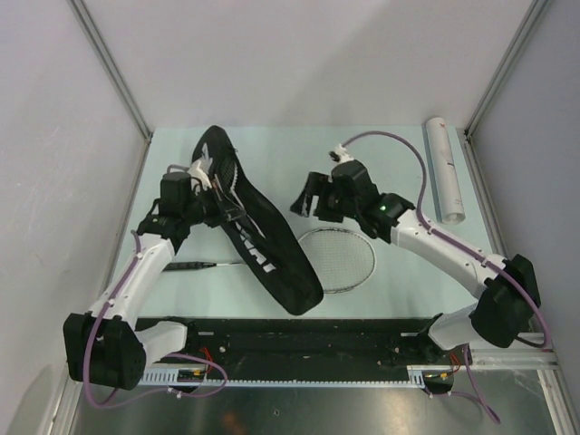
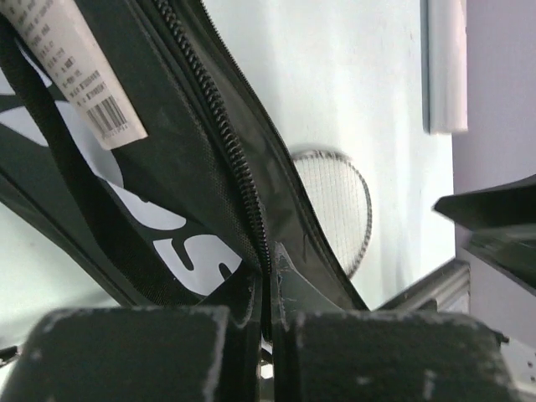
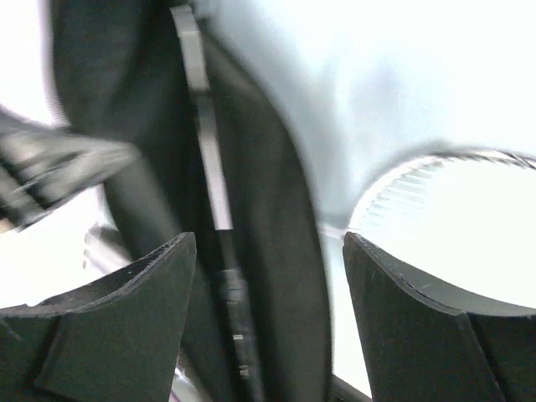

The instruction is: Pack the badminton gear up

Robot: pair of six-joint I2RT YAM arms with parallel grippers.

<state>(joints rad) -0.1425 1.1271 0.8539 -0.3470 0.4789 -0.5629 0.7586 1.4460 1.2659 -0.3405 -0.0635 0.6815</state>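
The long black racket bag [image 1: 263, 236] lies slanted across the table. My left gripper [image 1: 216, 205] is shut on the bag's zipper edge [image 2: 251, 209] and holds it up; the left gripper [image 2: 268, 289] has the fabric pinched between its pads. A racket lies under the bag, its head [image 1: 340, 258] out on the right and its black handle [image 1: 192, 265] out on the left. My right gripper [image 1: 313, 199] hovers open just right of the bag. In the right wrist view, the right gripper [image 3: 268, 289] is beside the bag [image 3: 268, 218], whose blurred silver zipper [image 3: 205, 159] shows.
A white tube [image 1: 444, 168] lies along the right wall at the back. The bag's white barcode tag [image 2: 79, 67] hangs near my left gripper. Grey walls close the table on three sides. A black rail [image 1: 299, 340] runs along the near edge.
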